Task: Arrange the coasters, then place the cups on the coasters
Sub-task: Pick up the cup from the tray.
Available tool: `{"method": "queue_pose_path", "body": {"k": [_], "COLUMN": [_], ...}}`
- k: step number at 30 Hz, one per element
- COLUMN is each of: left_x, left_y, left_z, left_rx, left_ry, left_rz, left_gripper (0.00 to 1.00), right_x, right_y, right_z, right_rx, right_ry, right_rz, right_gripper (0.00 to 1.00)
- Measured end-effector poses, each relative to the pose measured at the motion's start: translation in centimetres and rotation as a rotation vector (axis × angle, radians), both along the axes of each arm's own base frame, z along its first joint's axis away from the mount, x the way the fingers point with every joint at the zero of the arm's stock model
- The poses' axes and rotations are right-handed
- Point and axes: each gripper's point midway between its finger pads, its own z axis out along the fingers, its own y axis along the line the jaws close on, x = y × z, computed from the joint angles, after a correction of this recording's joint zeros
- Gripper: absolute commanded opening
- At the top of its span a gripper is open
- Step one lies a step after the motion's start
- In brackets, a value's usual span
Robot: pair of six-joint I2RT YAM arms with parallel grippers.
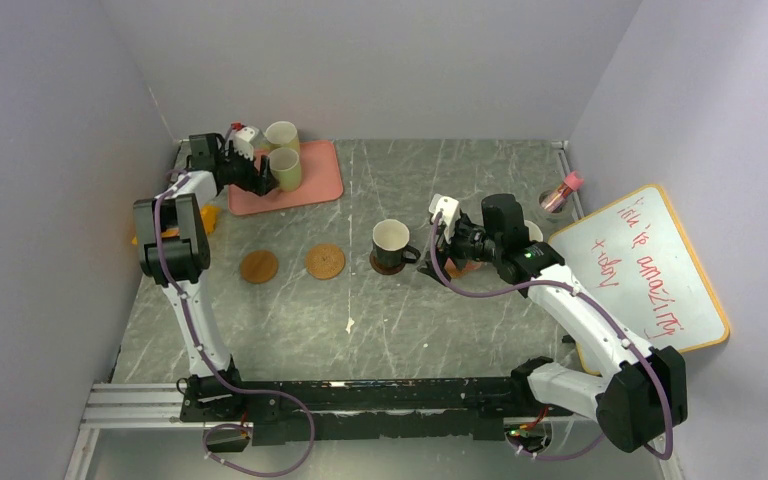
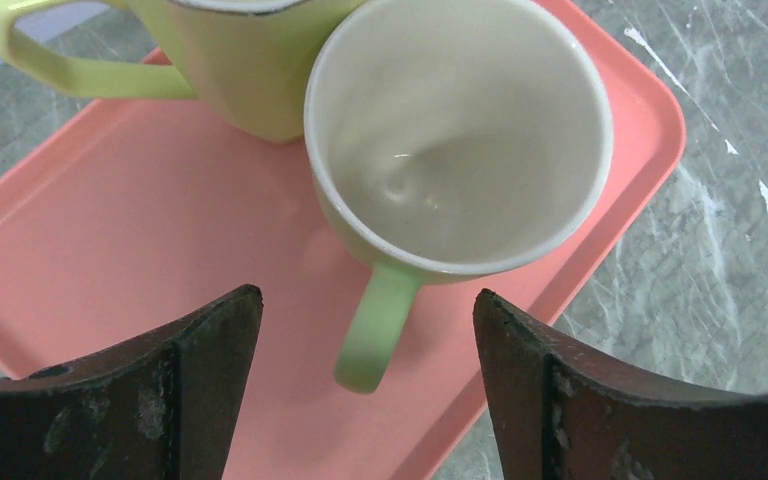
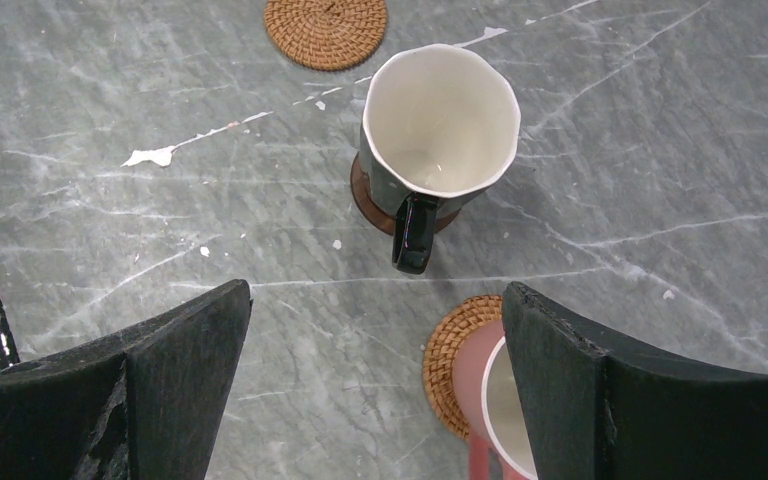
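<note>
Table [image 1: 460,330]: grey marbled top, white walls around it. Whiteboard [image 1: 650,265] lies flat at my right with red scribble I can't read fully; its near corner is behind the right arm. Pink tray [image 1: 315,185] is far left, partly covered by the left arm.

Left gripper [image 2: 368,300] is over the tray's near part with its fingers spread. Nothing is clamped. The nearer yellow-green mug [image 2: 460,130] sits on the tray just ahead, and its handle points back into the gap without touching either finger. The second yellow-green mug [image 2: 250,70] stands touching or almost touching it, I can't tell which; its rim is cut off at the top of the wrist view.

Right gripper [image 3: 375,290] is spread wide and empty above mid-table. The black mug [image 3: 440,110] stands upright on the dark brown coaster [image 3: 365,195], of which only a sliver shows. The pink mug [image 3: 480,400] is on a woven coaster [image 3: 450,350]; both are half hidden by the right finger and cut by the bottom edge. From above, that arm blocks them. A pale rim [image 1: 533,230] peeks out behind the wrist, and I can't say what it is.

Two bare coasters lie left of the black mug, well apart from it: a smooth coaster [image 1: 259,266] and a second woven coaster [image 1: 325,261].

Small jar [image 1: 558,195] at the far right wall, blurry. A yellow-orange thing [image 1: 205,220] sits behind the left arm, mostly hidden.
</note>
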Motion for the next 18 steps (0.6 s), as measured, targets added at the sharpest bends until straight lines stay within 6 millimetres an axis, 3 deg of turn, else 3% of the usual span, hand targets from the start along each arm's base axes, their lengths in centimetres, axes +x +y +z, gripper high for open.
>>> {"method": "queue_pose_path", "body": {"k": [12, 18], "left_x": [-0.47, -0.6], "left_y": [-0.32, -0.99], "left_z": [-0.72, -0.8], "left_rx": [0.0, 0.0], "left_ry": [0.028, 0.032], "left_rz": [-0.01, -0.024], "left_gripper": [0.59, 0.4], "right_x": [-0.02, -0.08], "right_y": [0.02, 0.07], "right_z": [0.01, 0.03], "right_rx": [0.001, 0.003], "right_ry": [0.0, 0.001], "right_rz": [0.001, 0.005], "right_gripper": [1.0, 1.0]}}
